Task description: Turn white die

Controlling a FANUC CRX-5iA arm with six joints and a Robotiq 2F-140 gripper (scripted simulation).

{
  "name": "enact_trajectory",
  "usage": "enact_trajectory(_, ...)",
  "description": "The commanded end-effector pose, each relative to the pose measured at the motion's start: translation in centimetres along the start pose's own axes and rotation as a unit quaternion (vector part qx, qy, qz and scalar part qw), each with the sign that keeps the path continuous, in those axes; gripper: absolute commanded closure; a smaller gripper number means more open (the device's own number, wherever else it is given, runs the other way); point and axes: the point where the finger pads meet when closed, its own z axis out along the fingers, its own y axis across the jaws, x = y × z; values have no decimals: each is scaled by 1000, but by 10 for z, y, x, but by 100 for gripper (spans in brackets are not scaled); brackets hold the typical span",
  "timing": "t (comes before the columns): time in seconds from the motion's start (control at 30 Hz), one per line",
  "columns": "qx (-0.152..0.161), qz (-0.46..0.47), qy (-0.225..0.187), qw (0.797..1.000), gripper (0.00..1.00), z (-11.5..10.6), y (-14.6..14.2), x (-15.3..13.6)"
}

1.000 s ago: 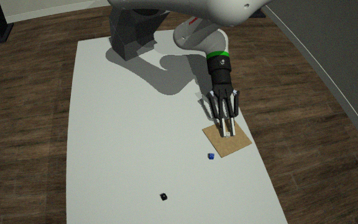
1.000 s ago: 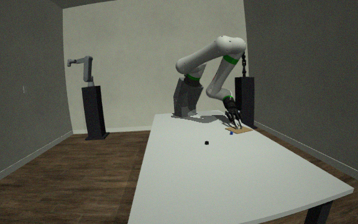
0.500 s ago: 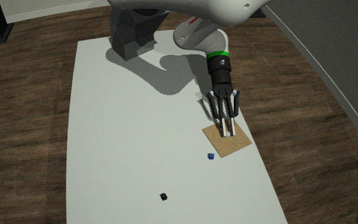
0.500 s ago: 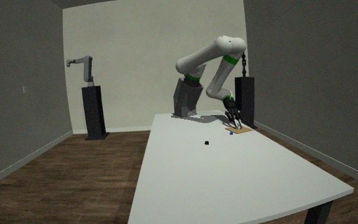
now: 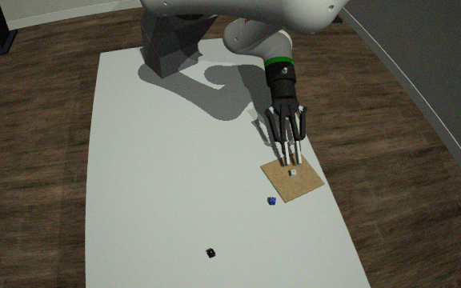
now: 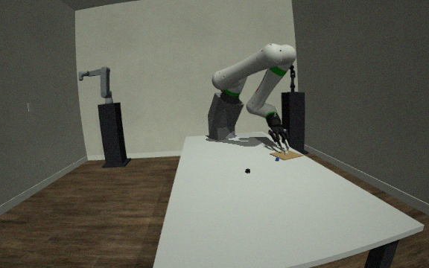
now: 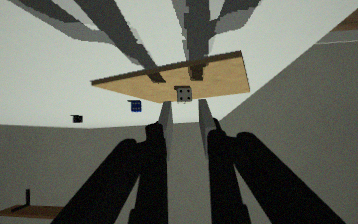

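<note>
White die [image 5: 293,173] flat on mat [image 5: 306,186], claw [image 5: 291,162] off it.

A bare robot test room, more lab than home. Plain grey walls [image 6: 367,74] and a wood plank floor [image 6: 69,208] enclose one long white surface [image 6: 274,208]. A white arm [image 6: 252,67] stands on a dark pedestal [image 6: 220,119] at the surface's far edge. Past the far right corner stands a black column [image 6: 293,119], and a second, smaller arm [image 6: 100,76] tops another black column [image 6: 112,134] by the back wall. There is no furniture of a home or office.
</note>
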Motion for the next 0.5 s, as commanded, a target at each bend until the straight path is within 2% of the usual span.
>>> enact_trajectory(0.0, 1, 0, 0, 1000, 73, -13, 0, 0)
enact_trajectory(0.47, 2, 1, 6, 1000, 73, -18, 0, -1)
